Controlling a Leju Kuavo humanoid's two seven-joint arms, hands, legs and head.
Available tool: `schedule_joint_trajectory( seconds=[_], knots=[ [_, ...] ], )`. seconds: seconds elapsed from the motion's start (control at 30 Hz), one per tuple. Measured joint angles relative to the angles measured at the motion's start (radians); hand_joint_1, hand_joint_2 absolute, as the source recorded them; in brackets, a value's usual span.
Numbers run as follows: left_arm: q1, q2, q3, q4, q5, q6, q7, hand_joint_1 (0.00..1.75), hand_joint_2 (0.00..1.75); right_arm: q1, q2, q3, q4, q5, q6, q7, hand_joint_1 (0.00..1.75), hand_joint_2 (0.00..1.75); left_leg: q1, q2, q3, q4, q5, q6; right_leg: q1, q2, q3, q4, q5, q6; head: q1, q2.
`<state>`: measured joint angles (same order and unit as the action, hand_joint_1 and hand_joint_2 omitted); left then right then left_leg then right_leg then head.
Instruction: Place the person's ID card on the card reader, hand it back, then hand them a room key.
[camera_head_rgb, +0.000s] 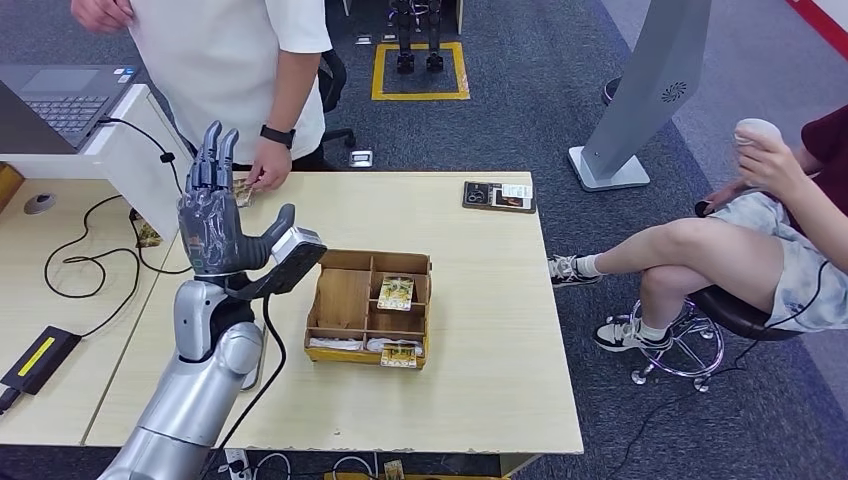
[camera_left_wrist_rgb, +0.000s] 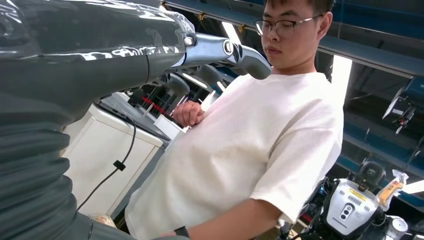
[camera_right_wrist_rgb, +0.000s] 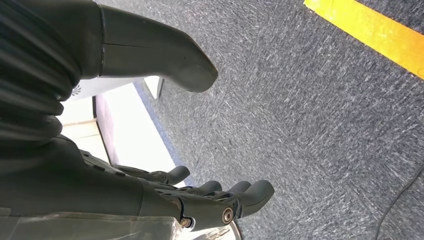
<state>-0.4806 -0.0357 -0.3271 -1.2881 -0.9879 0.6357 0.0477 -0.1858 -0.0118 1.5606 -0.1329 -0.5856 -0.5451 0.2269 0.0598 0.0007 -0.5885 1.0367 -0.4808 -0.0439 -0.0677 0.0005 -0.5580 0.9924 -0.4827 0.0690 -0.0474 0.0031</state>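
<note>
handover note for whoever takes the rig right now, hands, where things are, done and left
Left hand: raised, open, fingers up, holding nothing.
Right hand: hanging over the carpet, fingers apart, holding nothing.
Person's hand rests on a card at the table's far edge.
Wooden tray mid-table holds cards.
Dark device, maybe the reader, at far right.
Done: nothing visible. Left: the whole job, it seems.

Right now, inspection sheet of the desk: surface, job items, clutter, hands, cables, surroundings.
Surface: light wood table, mostly bare.
Job's things: wooden compartment tray holding cards; dark card reader at the far edge; a person's hand rests on a card at the far edge.
Clutter: laptop, small black box on the side desk.
Hands: left hand raised, fingers apart, empty; right hand hangs over carpet, empty.
Cables: black cables on the side desk.
Surroundings: seated person, grey stand.
</note>
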Motion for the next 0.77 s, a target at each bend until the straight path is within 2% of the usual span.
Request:
schedule_joint_trajectory(
  seconds=[0.2, 0.3, 0.57, 0.77],
  knots=[
    [0.015, 0.005, -0.001, -0.031, 0.024, -0.008, -0.004, 0.0, 1.75, 0.002, 0.0, 0.0, 0.0, -0.001, -0.001, -0.001, 0.0, 1.75, 0.0, 0.0, 0.0, 0.0, 0.0, 0.0, 0.0, 0.0, 0.0, 0.0, 0.0, 0.0, 0.0, 0.0],
    [0.049, 0.013, -0.002, -0.069, 0.071, -0.007, -0.028, 0.0, 1.75, 0.009, 0.0, -0.002, 0.0, -0.013, -0.014, -0.009, 0.0, 1.75, 0.0, 0.0, 0.0, 0.0, 0.0, 0.0, 0.0, 0.0, 0.0, 0.0, 0.0, 0.0, 0.0, 0.0],
    [0.307, 0.069, 0.003, -0.275, 0.099, 0.056, -0.12, 0.0, 1.75, 0.06, -0.001, -0.027, 0.003, -0.063, -0.061, -0.057, 0.0, 1.75, 0.0, 0.0, 0.0, 0.0, -0.003, 0.0, 0.0, 0.0, 0.0, 0.0, -0.003, 0.001, 0.0, 0.0],
    [0.481, 0.072, 0.057, -0.374, 0.087, 0.057, -0.185, 0.0, 1.75, 0.089, -0.001, -0.049, 0.012, -0.094, -0.071, -0.078, 0.0, 1.75, 0.0, 0.001, 0.0, -0.001, -0.004, 0.0, 0.0, 0.0, 0.0, -0.001, -0.003, 0.001, 0.0, 0.0]
  ],
)
